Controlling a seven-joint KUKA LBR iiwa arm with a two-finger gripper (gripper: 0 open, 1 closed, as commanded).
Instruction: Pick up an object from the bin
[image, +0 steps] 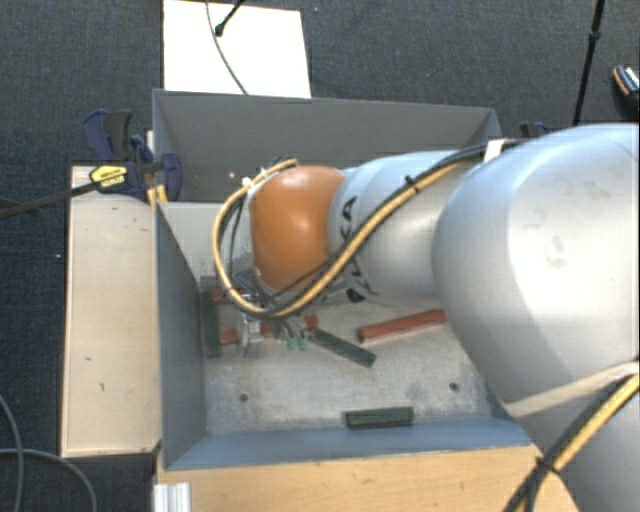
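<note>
Low in the left half of the bin (182, 400), under the wrist's orange cover (295, 225), the jaws hung close above the floor. They were largely hidden by that cover and the hardware beneath it, so I could not tell whether they were spread or pressed together, nor whether anything sat between them.

Directly beneath them lay a short reddish-brown piece (230, 338), one end showing on the left. A second reddish end (307, 323) showed on the right; whether the two belonged to one stick could not be made out. Two small green bits (297, 343) lay just beside the jaws on the near side.

A dark green stick (210, 322) lay just to the left, running along the foot of the bin's left wall, close to the reddish piece. To the right, a second dark green stick (345, 349) lay at a slant. Further right was a longer reddish-brown bar (402, 325), tilted slightly and apart from the slanted stick. A third dark green bar (379, 417) rested well apart from the others, flat against the bin's near wall.

A yellow cable (218, 245) looped round the orange cover and ran back along the pale grey arm (540, 270), which reached in from the right and covered the bin's right side.
</note>
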